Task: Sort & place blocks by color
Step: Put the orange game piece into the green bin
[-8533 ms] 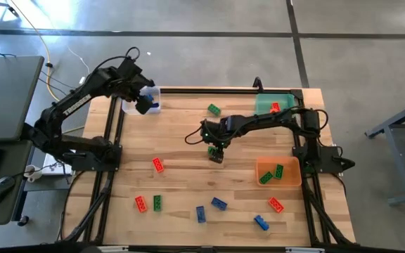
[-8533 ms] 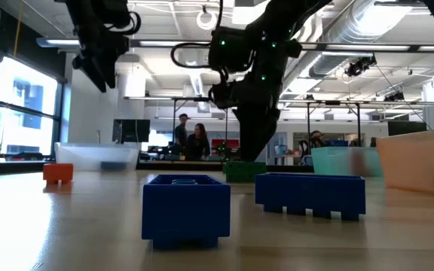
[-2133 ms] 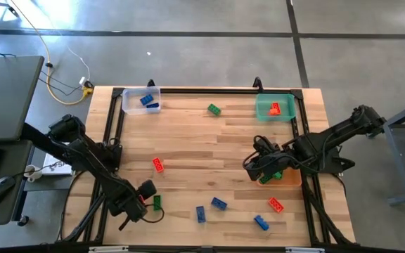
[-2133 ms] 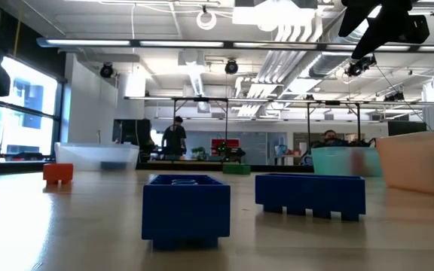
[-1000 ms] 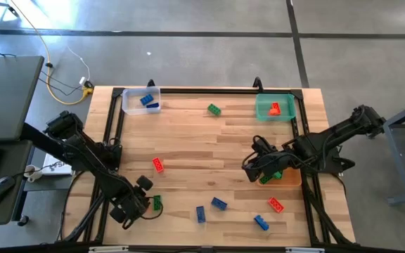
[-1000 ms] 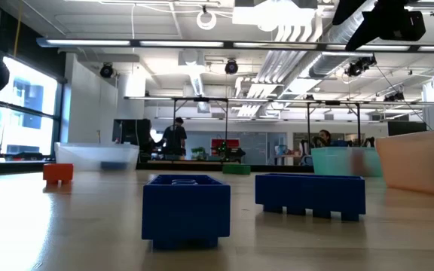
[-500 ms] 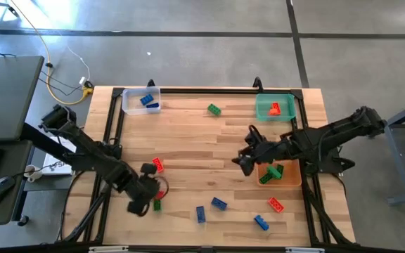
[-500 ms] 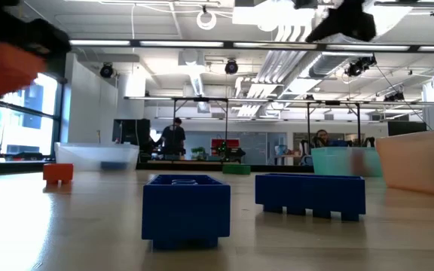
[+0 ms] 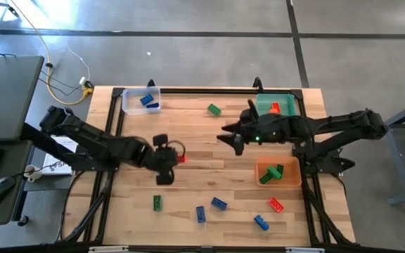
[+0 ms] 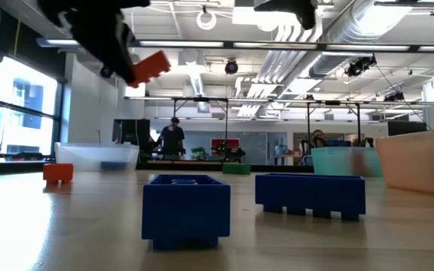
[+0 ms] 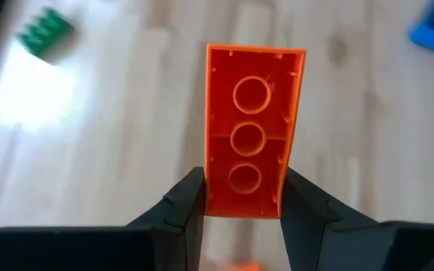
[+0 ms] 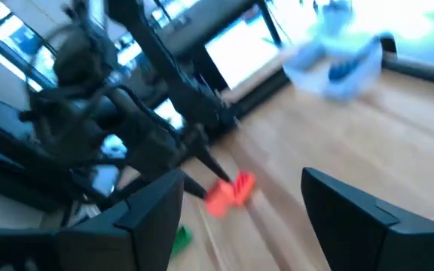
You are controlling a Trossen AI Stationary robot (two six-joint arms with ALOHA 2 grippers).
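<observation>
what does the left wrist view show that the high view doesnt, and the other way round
Only the left wrist view: the hollow underside of the red block, with three round tubes, and the left gripper with its fingers pressed on the block's two sides.

Only the high view: the right gripper open above the table's middle, the clear bin, teal bin and orange bin, and the loose blocks along the near edge.

Both: the left gripper carrying the red block above the wooden table.
</observation>
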